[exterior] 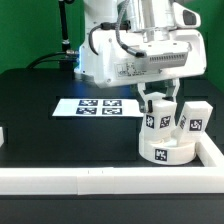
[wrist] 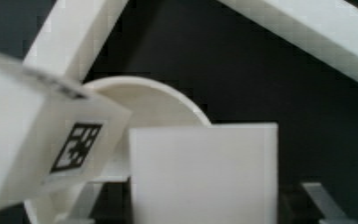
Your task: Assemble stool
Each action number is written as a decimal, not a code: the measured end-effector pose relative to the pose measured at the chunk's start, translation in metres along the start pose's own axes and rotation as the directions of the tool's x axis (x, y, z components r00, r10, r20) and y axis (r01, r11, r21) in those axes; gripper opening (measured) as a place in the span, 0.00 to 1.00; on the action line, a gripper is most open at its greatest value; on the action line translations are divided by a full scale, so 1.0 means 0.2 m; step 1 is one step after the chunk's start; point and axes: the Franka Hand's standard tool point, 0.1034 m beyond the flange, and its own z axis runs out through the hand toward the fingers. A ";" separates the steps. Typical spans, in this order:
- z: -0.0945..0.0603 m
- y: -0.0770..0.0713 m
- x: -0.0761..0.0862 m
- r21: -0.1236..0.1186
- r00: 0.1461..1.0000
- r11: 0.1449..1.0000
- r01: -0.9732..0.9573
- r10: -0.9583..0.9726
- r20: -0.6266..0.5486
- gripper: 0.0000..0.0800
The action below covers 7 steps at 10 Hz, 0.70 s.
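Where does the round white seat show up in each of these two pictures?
Exterior view: the seat disc sits low at the exterior view's right, beneath the gripper, by the white rail.
Wrist view: its curved rim arcs behind the tagged leg.
Shared landmark: that leg.

A green wall (exterior: pixel 30 30) stands behind the black table (exterior: pixel 40 125).

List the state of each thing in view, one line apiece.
seat disc: lying flat by the rail corner, legs standing on it.
leg under the gripper: upright on the seat disc.
second leg: tilted on the seat disc, free.
gripper: down over the first leg; gripping it.
marker board: flat on table.
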 end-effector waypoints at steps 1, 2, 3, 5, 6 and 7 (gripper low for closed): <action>0.00 0.01 0.00 0.029 0.999 0.999 -0.034 0.033 0.016 0.42; 0.00 0.01 0.01 0.049 0.997 0.996 -0.070 0.068 0.030 0.42; -0.01 -0.02 0.03 0.079 0.992 0.990 -0.117 0.113 0.053 0.42; 0.00 -0.07 0.08 0.101 0.989 0.985 -0.140 0.135 0.053 0.42; 0.00 -0.09 0.09 0.110 0.997 0.991 -0.074 0.070 0.041 0.69; -0.02 -0.13 0.11 0.118 0.999 0.992 0.037 -0.041 0.031 0.77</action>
